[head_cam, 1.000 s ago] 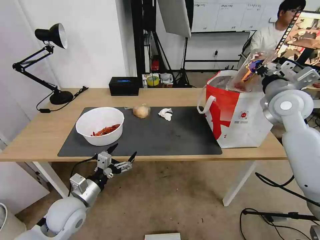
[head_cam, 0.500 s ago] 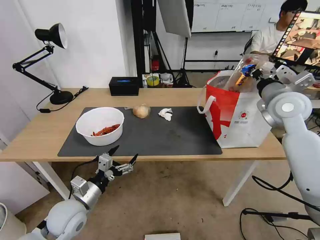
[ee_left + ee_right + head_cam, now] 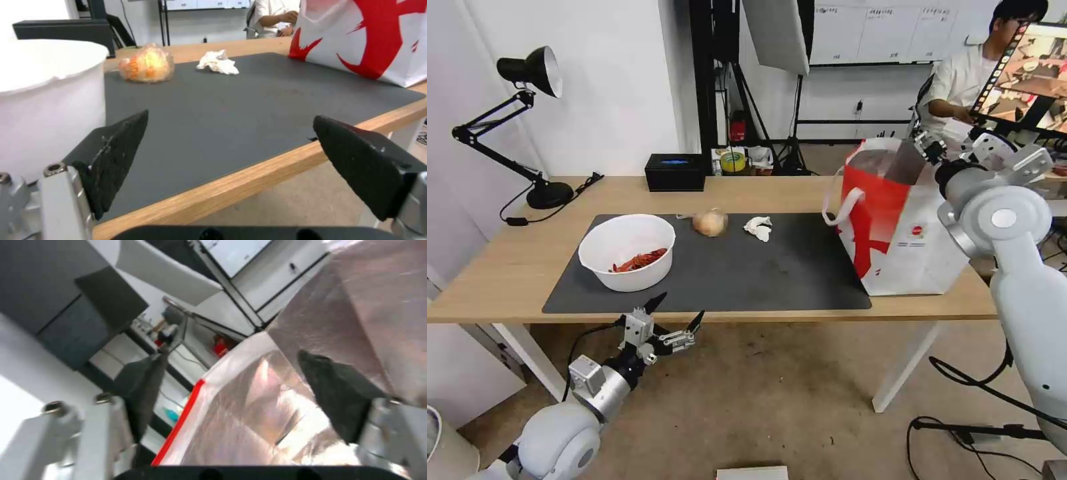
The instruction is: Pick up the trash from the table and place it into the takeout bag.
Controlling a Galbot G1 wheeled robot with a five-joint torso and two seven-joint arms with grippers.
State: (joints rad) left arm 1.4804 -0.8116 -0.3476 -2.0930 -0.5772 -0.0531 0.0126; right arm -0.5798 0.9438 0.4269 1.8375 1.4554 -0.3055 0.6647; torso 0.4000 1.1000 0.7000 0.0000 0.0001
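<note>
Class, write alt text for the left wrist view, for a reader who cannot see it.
The open left pincer hangs just off the near edge of the table, facing a dark mat. On the mat sit a white bowl, a wrapped lump, a crumpled tissue and a red-and-white bag.

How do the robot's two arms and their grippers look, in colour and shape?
Both arms have smooth pale grey-white shells with big round joints. The left gripper has a silver metal frame with visible screws, two black pointed fingers and a black cable running along its wrist. The right gripper has the same silver frame and dark wedge-shaped fingers.
</note>
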